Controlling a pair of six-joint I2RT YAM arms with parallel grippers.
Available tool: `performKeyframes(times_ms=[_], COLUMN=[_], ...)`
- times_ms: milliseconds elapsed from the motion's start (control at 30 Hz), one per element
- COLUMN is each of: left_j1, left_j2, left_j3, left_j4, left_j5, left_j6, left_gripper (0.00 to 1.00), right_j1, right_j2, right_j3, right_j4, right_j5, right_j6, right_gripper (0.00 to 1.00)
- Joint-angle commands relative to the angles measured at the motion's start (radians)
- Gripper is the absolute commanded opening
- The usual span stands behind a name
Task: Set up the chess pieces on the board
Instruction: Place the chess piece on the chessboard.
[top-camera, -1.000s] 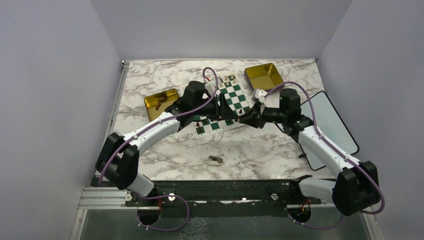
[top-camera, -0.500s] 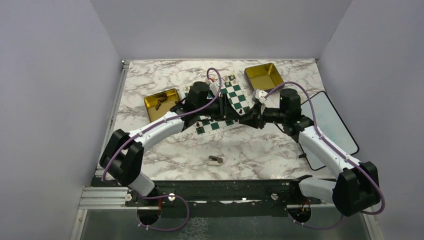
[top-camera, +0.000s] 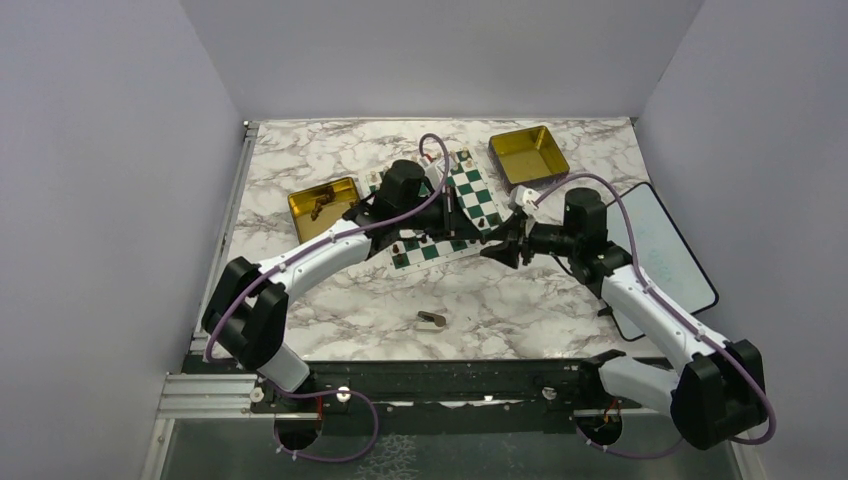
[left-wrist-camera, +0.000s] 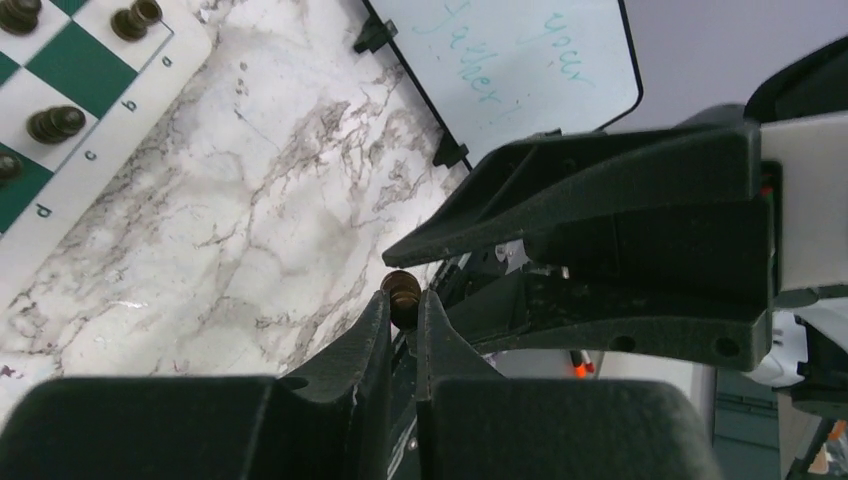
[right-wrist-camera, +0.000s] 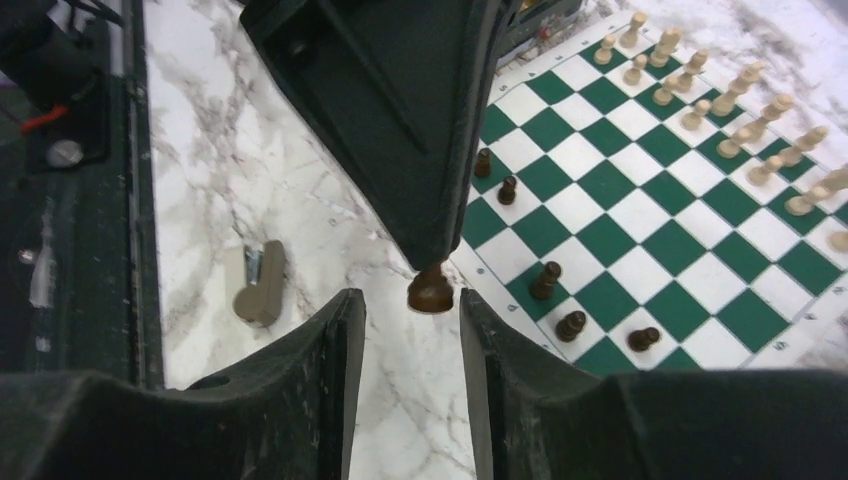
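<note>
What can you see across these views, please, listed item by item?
table: one, white-grey marble, beneath everything.
board: one, green and white checks, mid-table.
dark chess pieces: at least six visible standing on the board, dark brown, on the side opposite the pale ones; a few more in the left tin.
held piece: one, dark brown, beside the board's edge.
pale pieces: many, cream, along the board's far side.
gold tins: two, one left of the board, one beyond its far right corner.
writing panel: one, white with dark rim, far right.
tan object: one, small, near centre.
left gripper: black, clamping the held piece.
right gripper: black, open, facing it.
</note>
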Motion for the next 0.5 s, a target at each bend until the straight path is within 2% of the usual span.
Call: performKeyframes(times_ms=[0, 33, 67, 100, 267, 467], left_j1=[0.000, 0.001, 0.000, 0.000, 0.001, 0.001], left_j2=[0.012, 0.013, 0.013, 0.014, 0.023, 0.070], left_j3=[0.096, 0.113, 0.127, 0.140, 0.197, 0.240], left_j4=[-0.103, -0.127, -0.149, -0.168, -0.272, -0.367], left_j5=[-0.071, -0.089, -0.106, -0.126, -0.276, -0.515], left_j6=[0.112, 0.132, 0.150, 0.171, 0.295, 0.433], left_gripper=[0.07, 0.07, 0.07, 0.07, 0.07, 0.07], right_j1=[0.007, 0.007, 0.007, 0.008, 0.007, 0.007], right_j2=[-0.077, -0.094, -0.112, -0.130, -0.214, -0.254], right_j3=[-0.043, -0.052, -0.057, -0.065, -0.097, -0.062], right_j4=[0.058, 0.060, 0.060, 0.060, 0.062, 0.016], right_j5=[0.070, 0.083, 0.097, 0.115, 0.199, 0.466], right_j6=[0.043, 0.047, 0.054, 0.061, 0.127, 0.387], right_gripper=[0.53, 0.61, 0.89, 0.98, 1.00, 1.00])
